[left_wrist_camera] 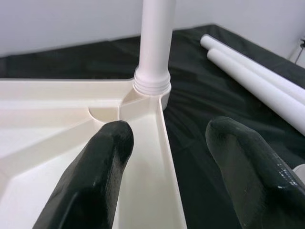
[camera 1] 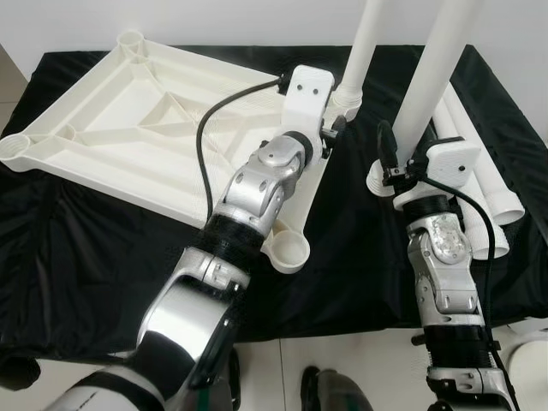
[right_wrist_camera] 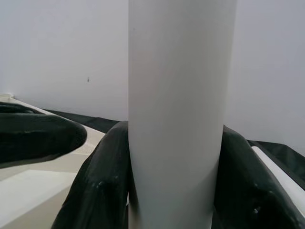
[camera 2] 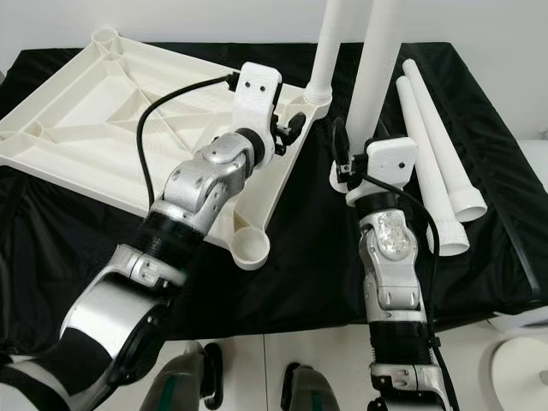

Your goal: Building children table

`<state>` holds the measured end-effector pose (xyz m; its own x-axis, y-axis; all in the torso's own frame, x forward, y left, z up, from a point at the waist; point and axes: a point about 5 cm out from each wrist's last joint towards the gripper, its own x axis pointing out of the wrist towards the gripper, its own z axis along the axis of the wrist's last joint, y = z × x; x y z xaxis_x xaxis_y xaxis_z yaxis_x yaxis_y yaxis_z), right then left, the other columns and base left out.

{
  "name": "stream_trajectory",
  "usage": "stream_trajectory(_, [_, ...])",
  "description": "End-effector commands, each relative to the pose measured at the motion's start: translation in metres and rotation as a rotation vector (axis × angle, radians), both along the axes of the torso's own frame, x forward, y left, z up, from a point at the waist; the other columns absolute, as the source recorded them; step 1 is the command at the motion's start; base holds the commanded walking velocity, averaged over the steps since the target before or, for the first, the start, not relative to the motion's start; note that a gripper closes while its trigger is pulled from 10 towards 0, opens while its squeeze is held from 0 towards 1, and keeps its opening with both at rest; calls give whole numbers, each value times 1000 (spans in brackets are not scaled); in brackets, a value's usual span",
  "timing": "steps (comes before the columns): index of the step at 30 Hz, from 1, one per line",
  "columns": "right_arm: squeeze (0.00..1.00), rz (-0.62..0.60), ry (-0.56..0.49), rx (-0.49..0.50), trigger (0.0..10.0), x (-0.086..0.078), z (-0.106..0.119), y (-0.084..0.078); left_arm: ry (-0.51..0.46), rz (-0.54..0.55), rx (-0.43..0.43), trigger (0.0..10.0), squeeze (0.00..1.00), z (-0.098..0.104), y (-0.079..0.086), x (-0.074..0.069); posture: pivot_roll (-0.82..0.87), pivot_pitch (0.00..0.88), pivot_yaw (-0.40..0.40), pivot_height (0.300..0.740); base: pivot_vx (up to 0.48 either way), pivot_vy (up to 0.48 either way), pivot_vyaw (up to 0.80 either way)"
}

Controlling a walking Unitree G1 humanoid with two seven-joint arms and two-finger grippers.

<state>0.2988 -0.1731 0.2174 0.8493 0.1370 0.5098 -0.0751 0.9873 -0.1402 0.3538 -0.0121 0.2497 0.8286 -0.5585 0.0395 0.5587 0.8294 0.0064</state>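
Right hand (camera 2: pixel 364 163): clamped round an upright white leg (camera 2: pixel 377 77).
Left hand (left_wrist_camera: pixel 167 157): fingers apart, straddling the tabletop (camera 1: pixel 128 128) rim.
Handling: stiff, light, slick plastic; grip low near the socket.

1 tabletop (camera 1: pixel 111 120), 4 legs (camera 2: pixel 432 145).

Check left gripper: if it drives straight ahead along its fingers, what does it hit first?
Likely the upright leg seated in the tabletop's corner socket; the open left gripper points at its base, straddling the tabletop edge. Depth unclear.
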Motion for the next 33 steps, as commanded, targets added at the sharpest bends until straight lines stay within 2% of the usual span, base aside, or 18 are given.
stream_trajectory(1, [0,-2,-8,11,10000,-2,1,0,-26,-177,35,10000,0,-2,-2,-8,36,116,43,740,0,0,0])
stream_trajectory(4, [0,-1,-6,11,10000,-2,0,0,-44,-178,56,10000,0,-3,7,-8,37,115,41,740,0,0,0])
stream_trajectory(5, [0,1,-5,11,10000,-1,0,0,-66,-182,79,10000,0,-4,19,-10,41,113,36,740,0,0,0])
stream_trajectory(6, [0,1,-5,11,10000,-1,0,0,-66,-182,79,10000,0,-4,19,-10,41,113,36,740,0,0,0])
stream_trajectory(9, [0,9,-5,9,10000,0,1,0,-114,-163,144,10000,0,-8,48,-11,50,113,26,740,0,0,0])
stream_trajectory(11, [0,11,-5,9,10000,1,1,0,-114,-156,151,10000,0,-10,54,-11,50,113,26,740,0,0,0])
stream_trajectory(13, [0,18,-4,9,10000,2,1,2,-89,-132,133,10000,0,-12,66,-9,53,114,21,740,0,0,0])
stream_trajectory(14, [0,21,-4,9,10000,2,1,2,-74,-119,109,10000,1000,-12,72,-9,56,114,17,740,0,0,0])
stream_trajectory(16, [0,27,-3,8,10000,3,2,3,-90,-85,98,10000,1000,-10,82,-9,55,114,14,740,0,0,0])
stream_trajectory(19, [0,31,-3,9,10000,3,2,4,-115,-67,119,10000,1000,-9,88,-8,54,115,11,740,0,0,0])
stream_trajectory(20, [0,33,-2,10,10000,4,2,4,-134,-58,138,10000,0,-8,91,-8,54,114,10,740,0,0,0])
stream_trajectory(27, [0,48,7,20,10000,5,3,5,-164,-7,215,10000,0,-11,117,-12,49,105,5,740,0,0,0])
stream_trajectory(33, [0,59,14,43,10000,6,3,5,-173,57,203,10000,0,-15,132,-14,47,95,7,740,0,0,0])
